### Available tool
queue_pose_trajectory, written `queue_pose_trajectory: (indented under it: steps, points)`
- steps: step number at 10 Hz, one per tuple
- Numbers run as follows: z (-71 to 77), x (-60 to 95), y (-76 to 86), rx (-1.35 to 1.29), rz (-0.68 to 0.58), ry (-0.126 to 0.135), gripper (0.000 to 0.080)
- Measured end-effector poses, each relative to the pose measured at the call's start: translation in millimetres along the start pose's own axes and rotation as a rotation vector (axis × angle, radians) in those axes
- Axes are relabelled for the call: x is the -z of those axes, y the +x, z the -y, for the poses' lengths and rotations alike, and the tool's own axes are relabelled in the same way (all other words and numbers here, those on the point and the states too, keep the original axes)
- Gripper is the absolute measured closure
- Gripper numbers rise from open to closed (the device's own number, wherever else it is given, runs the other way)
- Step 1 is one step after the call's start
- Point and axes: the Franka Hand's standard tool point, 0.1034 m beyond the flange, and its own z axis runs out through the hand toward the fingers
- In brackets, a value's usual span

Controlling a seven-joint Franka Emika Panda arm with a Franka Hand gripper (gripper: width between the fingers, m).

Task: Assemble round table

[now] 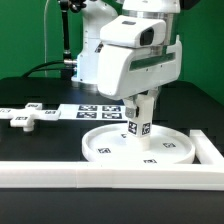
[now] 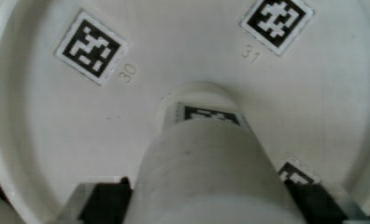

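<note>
The large rimmed round disc (image 1: 100,143) lies flat on the black table, tags facing up. My gripper (image 1: 141,100) is shut on the short thick cylinder post (image 1: 139,118), which stands nearly upright over the disc's middle. I cannot tell whether its lower end touches the disc. In the wrist view the post (image 2: 200,150) runs from between my black fingers (image 2: 107,200) down to the disc (image 2: 182,60), with my gripper (image 2: 203,195) clamped on its sides. The small cross-shaped piece (image 1: 28,117) lies loose on the table at the exterior view's left.
The marker board (image 1: 95,110) lies flat behind the disc. A long white border bar (image 1: 100,176) runs along the front edge, and another (image 1: 208,148) runs back at the exterior view's right. Cables and a stand are at the back.
</note>
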Motion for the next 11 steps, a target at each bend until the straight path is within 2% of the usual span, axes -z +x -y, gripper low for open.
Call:
queue_pose_trajectory:
  steps: [2,4,6,9,11]
  points:
    - [-0.3,0.0,0.1,-0.142,-0.008,0.008,0.0390]
    - [-2.6,-0.6,-2.4,-0.385,-0.032,0.051,0.0390]
    - [-0.5,-1.2,-3.7,-0.662,-0.046,0.076,0.0390]
    - [1.5,-2.0,-4.4,-1.004,-0.057,0.085,0.0390]
    - [1.6,-2.0,-4.3,-1.133,-0.052,0.089,0.0390]
